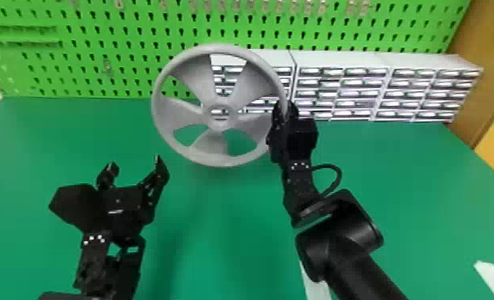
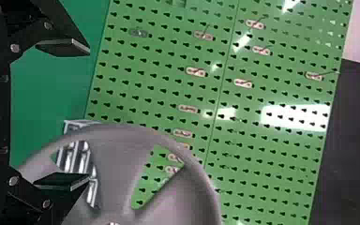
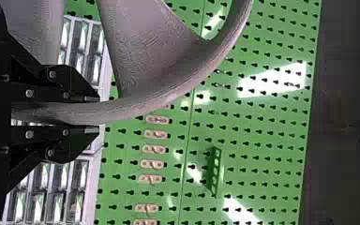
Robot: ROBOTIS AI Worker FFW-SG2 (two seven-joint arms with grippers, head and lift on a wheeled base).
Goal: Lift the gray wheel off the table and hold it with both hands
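Clamping the gray wheel (image 1: 212,144), the right gripper's (image 1: 285,107) jaws partly hide it.

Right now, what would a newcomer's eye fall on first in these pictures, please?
Most likely the big gray wheel, raised above the green table, its rim clamped in the right gripper. Next, the left gripper, open and empty to the wheel's left and nearer the robot, and the bright green pegboard behind the table.
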